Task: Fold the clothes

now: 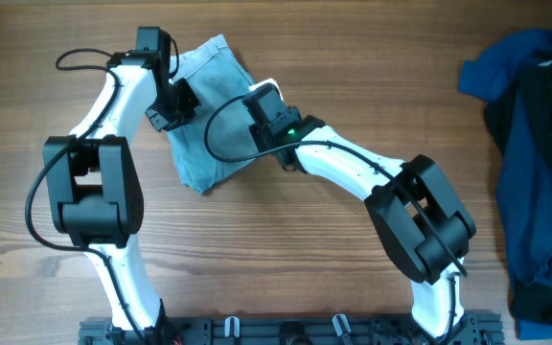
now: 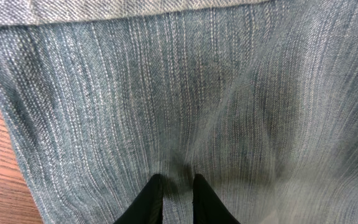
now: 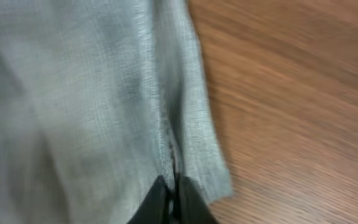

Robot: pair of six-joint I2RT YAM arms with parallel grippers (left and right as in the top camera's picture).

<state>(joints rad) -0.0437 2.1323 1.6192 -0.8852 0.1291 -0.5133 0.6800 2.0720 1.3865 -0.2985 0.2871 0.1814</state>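
The folded light blue jeans (image 1: 204, 120) lie on the wooden bench (image 1: 305, 259). The left claw (image 2: 178, 186) is slightly open over the denim; the right claw (image 3: 173, 193) grips their edge (jaws nearly together). A dark blue garment (image 1: 535, 172) lies well apart.

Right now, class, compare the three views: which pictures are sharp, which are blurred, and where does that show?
Overhead: evenly lit and sharp, the jeans and the wooden table both crisp. Left wrist: sharp, the denim weave clear around the left gripper. Right wrist: smeared, the cloth edge and wood grain soft near the right gripper.
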